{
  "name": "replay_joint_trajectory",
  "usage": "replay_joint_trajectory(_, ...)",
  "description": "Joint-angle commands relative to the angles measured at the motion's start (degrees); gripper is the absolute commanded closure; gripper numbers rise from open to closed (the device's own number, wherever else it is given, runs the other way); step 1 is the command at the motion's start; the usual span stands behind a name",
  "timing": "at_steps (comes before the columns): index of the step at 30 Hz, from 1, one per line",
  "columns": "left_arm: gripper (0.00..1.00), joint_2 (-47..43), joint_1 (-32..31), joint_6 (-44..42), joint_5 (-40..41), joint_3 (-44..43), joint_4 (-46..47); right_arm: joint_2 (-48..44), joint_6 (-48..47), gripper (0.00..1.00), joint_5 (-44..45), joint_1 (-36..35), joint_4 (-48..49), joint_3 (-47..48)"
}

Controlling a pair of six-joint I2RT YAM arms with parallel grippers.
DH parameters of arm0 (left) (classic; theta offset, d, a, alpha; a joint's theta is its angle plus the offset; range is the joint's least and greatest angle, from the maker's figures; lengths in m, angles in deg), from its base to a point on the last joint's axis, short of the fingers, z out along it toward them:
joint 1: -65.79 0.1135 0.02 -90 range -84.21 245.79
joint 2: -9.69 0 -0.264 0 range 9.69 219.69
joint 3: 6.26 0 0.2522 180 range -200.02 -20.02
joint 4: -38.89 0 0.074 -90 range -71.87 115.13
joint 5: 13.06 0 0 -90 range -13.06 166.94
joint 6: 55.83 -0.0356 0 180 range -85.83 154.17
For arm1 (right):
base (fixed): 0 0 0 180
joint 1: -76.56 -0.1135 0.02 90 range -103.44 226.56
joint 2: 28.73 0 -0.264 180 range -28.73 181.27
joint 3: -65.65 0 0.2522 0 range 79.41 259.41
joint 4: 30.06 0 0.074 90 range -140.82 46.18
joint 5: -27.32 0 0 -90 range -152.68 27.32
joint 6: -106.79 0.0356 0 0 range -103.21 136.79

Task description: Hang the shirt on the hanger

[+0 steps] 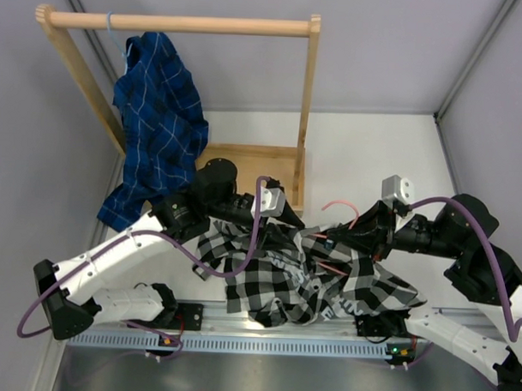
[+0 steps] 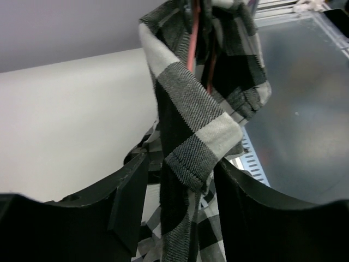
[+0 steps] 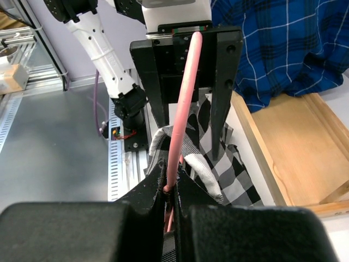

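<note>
While the right gripper (image 3: 170,192) pinches the pink hanger (image 3: 184,103) tight, the left gripper (image 2: 180,172) is apart, with a fold of the checked shirt (image 2: 191,123) hanging inside it. The shirt is bunched up near the front of the surface (image 1: 374,156).

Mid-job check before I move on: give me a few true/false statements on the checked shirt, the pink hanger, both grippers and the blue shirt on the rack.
1. The right gripper is shut on the pink hanger. True.
2. The left gripper is clamped tight on the checked shirt. False: its jaws stand apart, with a hanging fold of the shirt between them.
3. The checked shirt hangs from the wooden rack. False: it is bunched up in front of the rack, between the grippers.
4. The blue shirt hangs at the rack's left end. True.
</note>
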Motion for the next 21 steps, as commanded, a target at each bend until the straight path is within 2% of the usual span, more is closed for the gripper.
replay_joint_trajectory(1,0.46,1.16,-0.57,1.30,-8.21,-1.81,1.81,0.27,0.13,1.00,-1.30,-0.35,4.68,0.55)
replay_joint_trajectory(3,0.60,1.34,-0.66,1.30,-8.75,-1.28,1.72,0.36,0.48,1.00,-1.47,-0.35,5.29,0.47)
replay_joint_trajectory(5,0.83,1.52,-0.66,1.30,-8.22,-0.75,1.72,0.27,0.83,1.00,-1.39,-0.35,6.00,0.46)
replay_joint_trajectory(6,1.00,1.61,-0.57,1.39,-7.87,-0.84,1.72,0.10,0.83,1.00,-1.21,-0.35,6.09,0.38)
replay_joint_trajectory(13,1.00,0.20,-0.66,0.25,-7.87,-0.40,1.46,-1.04,0.84,0.99,1.77,-0.35,6.53,-1.90)
replay_joint_trajectory(14,1.00,-0.15,-0.66,-0.19,-8.22,-0.31,1.20,-1.13,0.66,0.93,2.04,-0.35,6.35,-2.34)
replay_joint_trajectory(15,1.00,-0.33,-0.57,-0.45,-8.31,-0.57,-0.03,-2.01,0.40,0.79,2.48,-0.35,5.83,-2.61)
replay_joint_trajectory(16,1.00,-0.33,-0.66,-0.89,-8.05,-0.83,-0.91,-2.45,-0.74,0.53,3.18,-0.35,4.69,-2.53)
replay_joint_trajectory(17,1.00,-0.33,-0.66,-1.68,-7.70,-1.10,-1.87,-2.98,-1.36,0.47,5.62,-0.35,2.77,-2.00)
replay_joint_trajectory(19,1.00,-0.33,-0.66,-2.21,-7.08,-1.28,-3.90,-3.77,-4.51,0.39,9.75,-0.35,-7.06,1.32)
replay_joint_trajectory(21,1.00,-0.68,-0.66,-2.39,-7.60,-1.02,-3.99,-5.69,-5.05,0.39,12.76,-0.35,-14.70,2.83)
